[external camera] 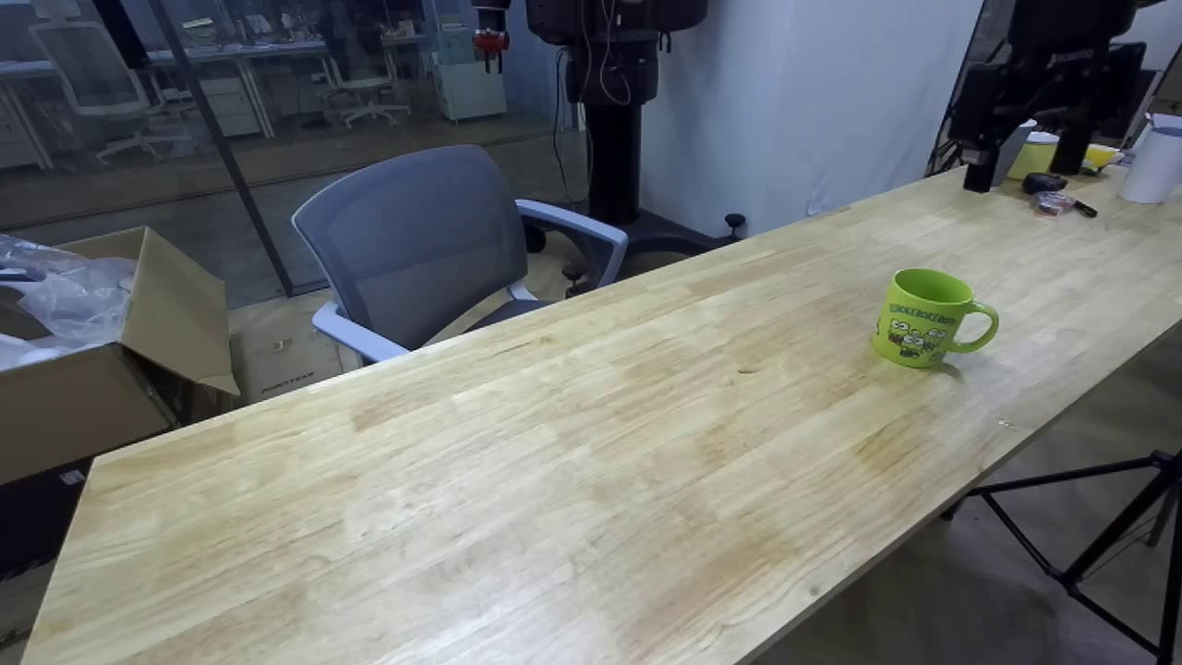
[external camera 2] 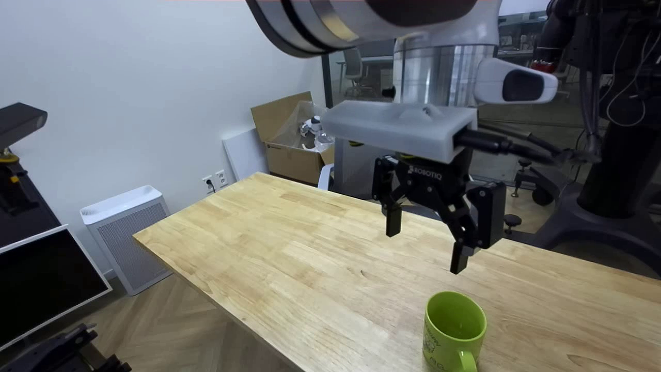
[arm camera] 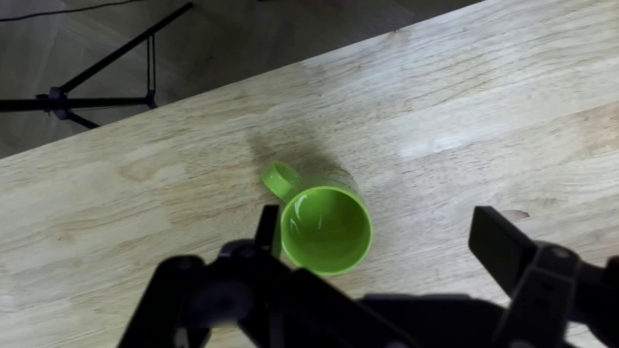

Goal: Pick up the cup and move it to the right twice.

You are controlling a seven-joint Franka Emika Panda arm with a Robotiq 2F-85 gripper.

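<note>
The cup (external camera: 923,319) is a lime-green mug with printed characters on its side. It stands upright on the wooden table (external camera: 554,480). It also shows in an exterior view (external camera 2: 454,330) at the bottom, partly cut off, and in the wrist view (arm camera: 326,232). Its handle points to the upper left in the wrist view. My black gripper (external camera 2: 426,242) is open and empty, held above the table and higher than the cup. In the wrist view my gripper (arm camera: 377,224) has its left finger at the cup's rim side and its right finger well apart from it.
Farther along the table in an exterior view are a white cylinder (external camera: 1154,166), a yellow-green container (external camera: 1032,157) and small items. A grey chair (external camera: 425,240) stands at the table's long edge. A black tripod (arm camera: 58,101) stands beside the opposite edge.
</note>
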